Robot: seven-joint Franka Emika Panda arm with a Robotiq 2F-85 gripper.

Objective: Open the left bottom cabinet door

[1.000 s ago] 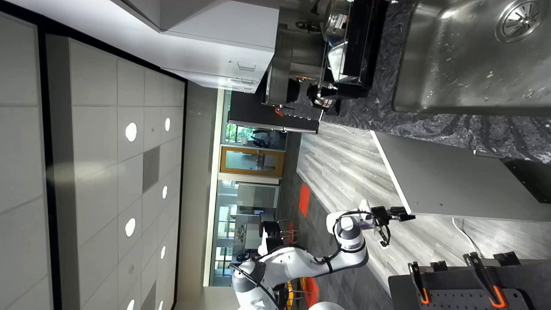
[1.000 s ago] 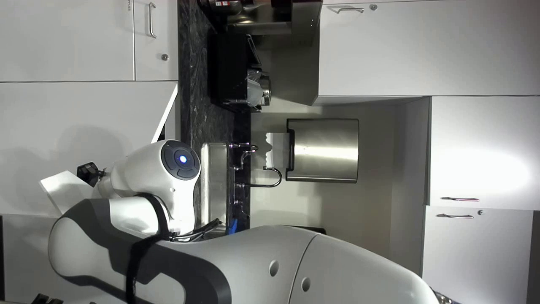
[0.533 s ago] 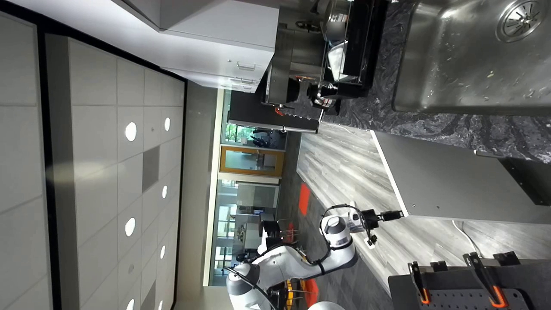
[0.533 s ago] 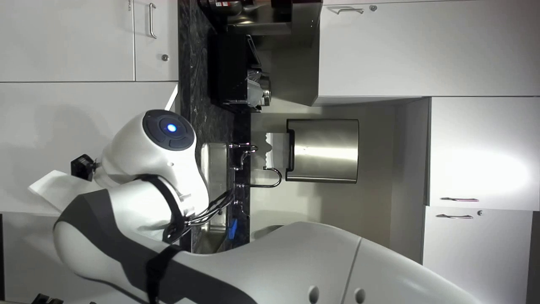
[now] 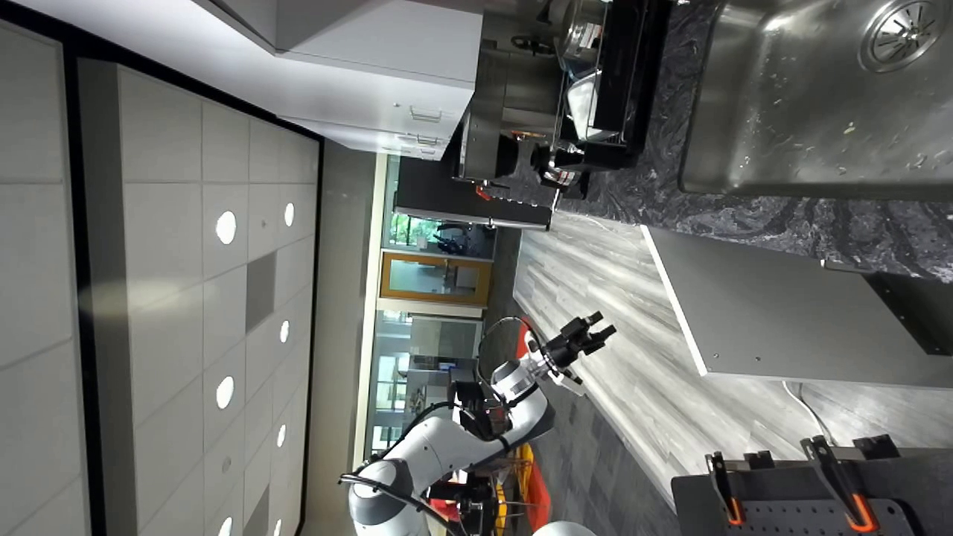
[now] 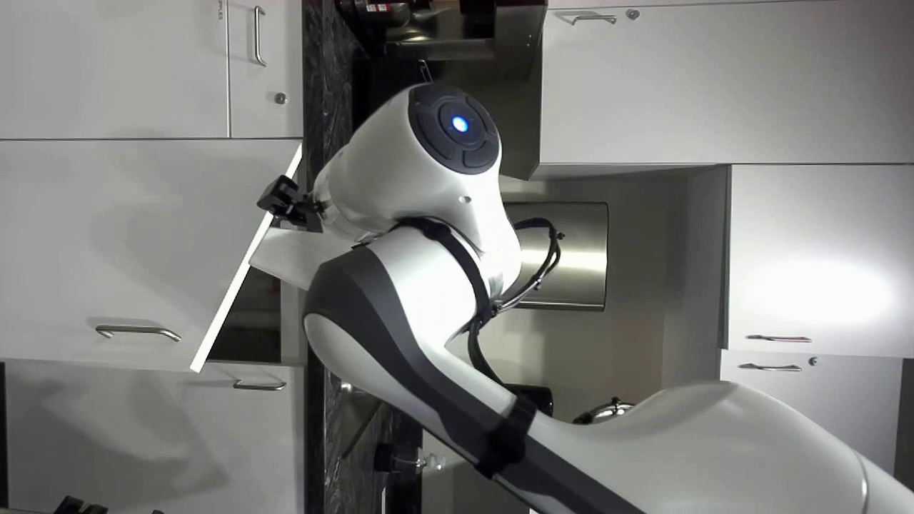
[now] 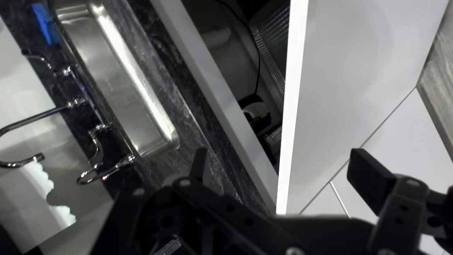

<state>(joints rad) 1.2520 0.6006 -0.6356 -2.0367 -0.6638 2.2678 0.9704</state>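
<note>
In the wrist view the bench (image 7: 166, 78), dark veined stone, runs past one side of the gripper (image 7: 279, 156). Below the gripper and apart from it, the left bottom cabinet door (image 6: 136, 250) stands ajar, long axis upright; in the wrist view its top edge starts between the fingers (image 7: 199, 164) and points away ahead of them, the free side swung outward. The stainless steel sink (image 7: 113, 78) lies on the bench side of the gripper. The fingers stand wide apart. Below the gripper, near the free side, a bar handle (image 6: 139, 330) runs along that axis.
</note>
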